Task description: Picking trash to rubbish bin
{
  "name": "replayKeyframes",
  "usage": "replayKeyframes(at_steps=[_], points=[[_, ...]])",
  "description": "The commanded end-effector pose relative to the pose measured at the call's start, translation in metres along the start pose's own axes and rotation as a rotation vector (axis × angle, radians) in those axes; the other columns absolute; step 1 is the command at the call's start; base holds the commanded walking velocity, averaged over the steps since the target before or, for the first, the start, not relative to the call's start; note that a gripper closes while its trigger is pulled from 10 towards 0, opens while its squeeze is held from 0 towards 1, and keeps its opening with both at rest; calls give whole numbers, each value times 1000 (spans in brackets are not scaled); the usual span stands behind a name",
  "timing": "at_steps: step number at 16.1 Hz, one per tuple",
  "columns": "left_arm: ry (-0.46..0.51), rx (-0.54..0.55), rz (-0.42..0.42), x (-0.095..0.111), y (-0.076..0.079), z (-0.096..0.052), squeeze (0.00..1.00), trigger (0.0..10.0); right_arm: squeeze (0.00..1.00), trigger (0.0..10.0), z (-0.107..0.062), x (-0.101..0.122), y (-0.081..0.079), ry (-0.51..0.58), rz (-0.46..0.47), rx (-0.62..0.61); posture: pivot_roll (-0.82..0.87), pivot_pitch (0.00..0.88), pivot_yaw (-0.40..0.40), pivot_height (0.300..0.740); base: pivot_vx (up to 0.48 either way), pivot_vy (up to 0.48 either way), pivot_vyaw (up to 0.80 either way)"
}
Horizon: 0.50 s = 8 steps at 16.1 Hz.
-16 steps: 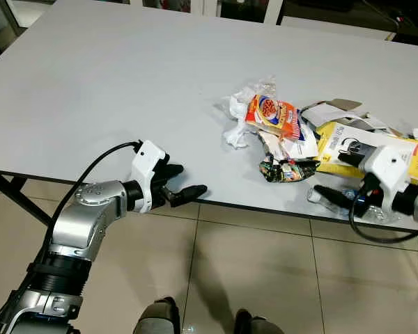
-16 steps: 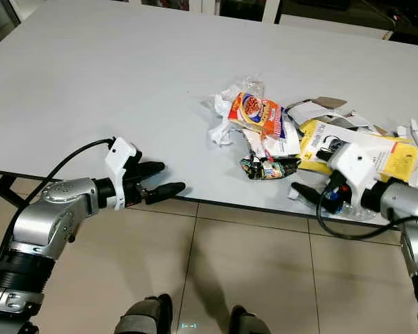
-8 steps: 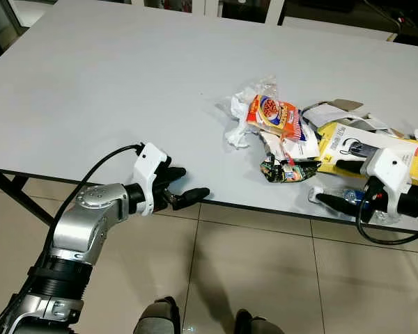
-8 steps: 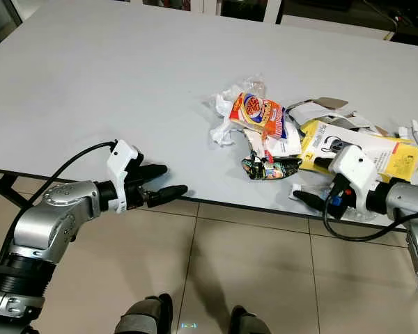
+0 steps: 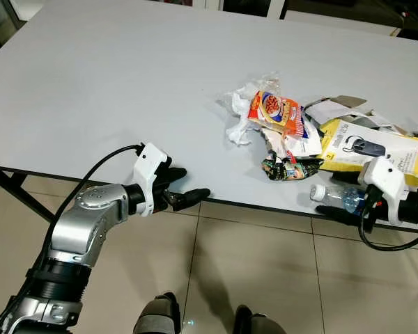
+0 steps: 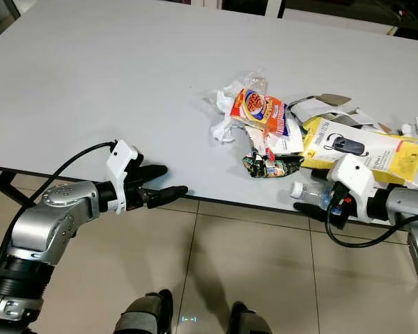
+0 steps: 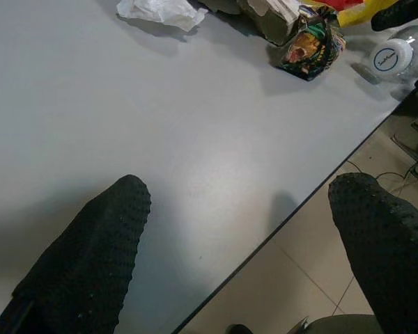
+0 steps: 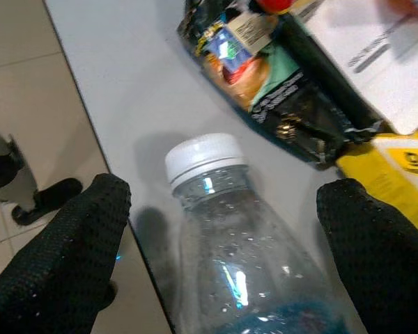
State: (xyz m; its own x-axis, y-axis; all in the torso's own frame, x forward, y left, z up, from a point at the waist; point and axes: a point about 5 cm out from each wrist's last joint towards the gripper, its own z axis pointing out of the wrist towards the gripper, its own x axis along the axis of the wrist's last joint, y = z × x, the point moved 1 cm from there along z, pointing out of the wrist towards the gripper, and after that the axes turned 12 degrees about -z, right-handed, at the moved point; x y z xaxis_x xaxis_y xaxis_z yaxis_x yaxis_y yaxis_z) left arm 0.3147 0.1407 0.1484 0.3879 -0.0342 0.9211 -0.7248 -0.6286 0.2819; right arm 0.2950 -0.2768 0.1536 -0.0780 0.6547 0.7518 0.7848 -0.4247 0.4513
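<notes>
Where tiles (image 5: 265, 257) spread, grey table (image 5: 111, 83) stands.

The table (image 5: 111, 83) had a smooth matt grey top. The bottle (image 8: 244, 229) was clear glossy plastic with a white ribbed cap. At its 1 o'clock lay a crinkled shiny foil wrapper (image 8: 272, 90). The right gripper's fingers (image 8: 63, 257) were black, pebbled rubber. Floor tiles (image 5: 251, 271) shone glossy beige

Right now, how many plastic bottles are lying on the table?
1. A clear plastic bottle with a white cap lies at the near table edge, between the open fingers of the right end effector. More may be hidden under the trash pile.
</notes>
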Motion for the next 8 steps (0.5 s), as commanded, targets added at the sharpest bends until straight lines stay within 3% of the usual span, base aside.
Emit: replayKeyframes(at_steps=[1, 8], points=[[-8, -13, -2, -2, 4, -2, 0, 10000, 0, 10000, -2, -3, -2, -17, 1, 29, 274, 241, -55, 740, 0, 0, 0], [-32, -2, -5, -5, 6, -11, 0, 10000, 0, 10000, 7, -4, -7, -18, -19, 59, 289, 284, -47, 740, 0, 0, 0]])
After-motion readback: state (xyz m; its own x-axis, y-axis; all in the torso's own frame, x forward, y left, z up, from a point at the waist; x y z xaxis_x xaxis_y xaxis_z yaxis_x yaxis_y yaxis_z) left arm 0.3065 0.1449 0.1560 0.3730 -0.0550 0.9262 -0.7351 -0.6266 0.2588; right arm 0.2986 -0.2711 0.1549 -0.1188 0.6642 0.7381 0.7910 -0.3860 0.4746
